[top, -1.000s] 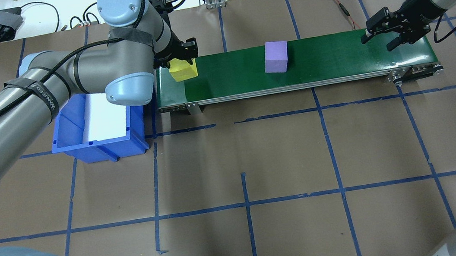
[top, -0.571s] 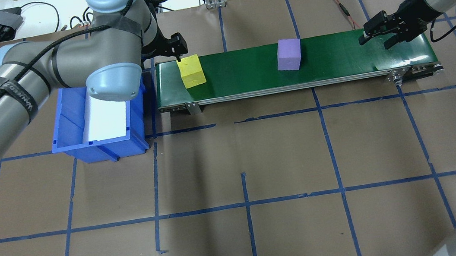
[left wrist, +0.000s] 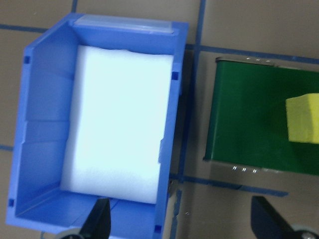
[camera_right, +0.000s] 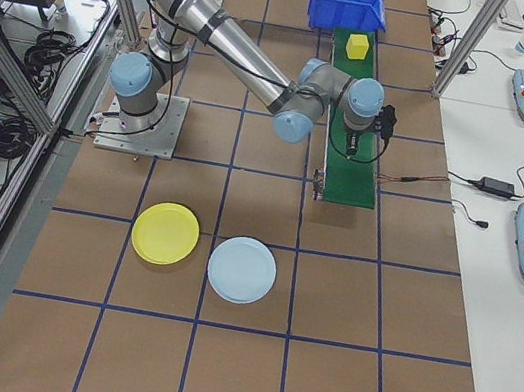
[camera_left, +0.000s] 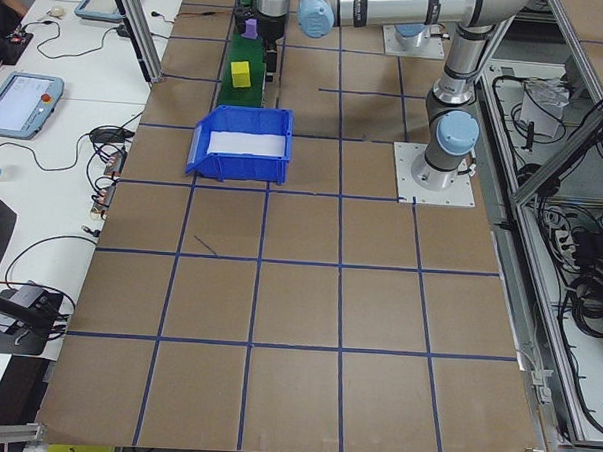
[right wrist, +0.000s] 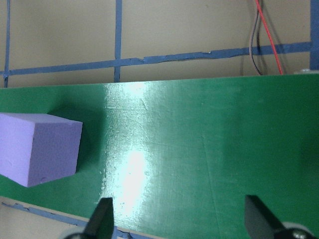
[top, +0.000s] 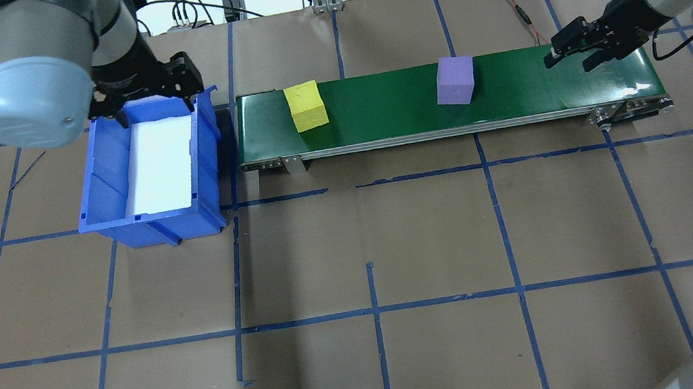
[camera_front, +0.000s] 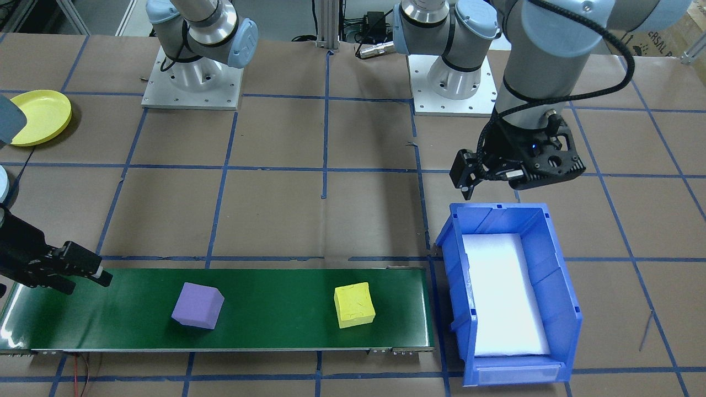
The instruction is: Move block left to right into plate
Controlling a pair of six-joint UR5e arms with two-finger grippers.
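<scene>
A yellow block [top: 306,105] [camera_front: 354,305] lies near the left end of the green conveyor belt [top: 388,107]. Further along the belt sits a purple block [top: 455,80] [right wrist: 40,148]. My left gripper [top: 159,108] [left wrist: 182,224] hovers open and empty over the far end of the blue bin [top: 107,184]. Over the belt's right end my right gripper [top: 571,59] [right wrist: 179,224] stands open, with the purple block a short way from it. The yellow plate [camera_front: 41,117] [camera_right: 166,233] rests on the table near the robot's right side, out of the overhead view.
The blue bin [camera_front: 557,275] holds only a white foam pad and stands against the belt's left end. A light blue plate [camera_right: 242,269] lies beside the yellow one. Red and black cables run behind the belt's right end.
My left gripper rose away from the yellow block on the belt and drew back left over the bin. Both blocks moved rightward along the belt. The right gripper shifted slightly.
</scene>
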